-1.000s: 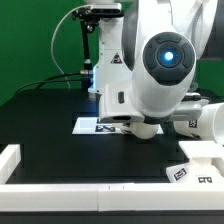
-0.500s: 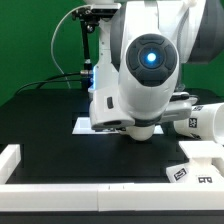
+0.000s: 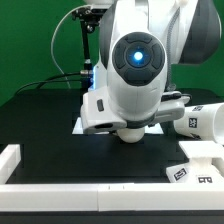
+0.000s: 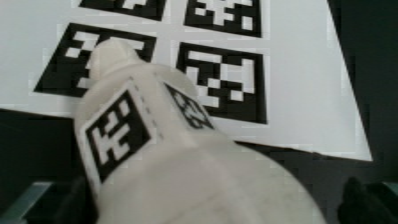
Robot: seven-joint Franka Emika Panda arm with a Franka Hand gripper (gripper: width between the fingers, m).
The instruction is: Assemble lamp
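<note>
while over marker board [image 4: 302, 132], tagged part [image 4: 151, 150]

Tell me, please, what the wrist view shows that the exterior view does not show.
Only the wrist view: the black-and-white square tags and narrow tip of a white tapered plastic part, close up, in front of the thin flat white marker board. Only the exterior view: the big white robot arm, the white flared square plastic base and another white tagged plastic part, both at the exterior view's right, and the white rail along the front. Both: the marker board on the black table, though the exterior view shows only a corner of it.
</note>
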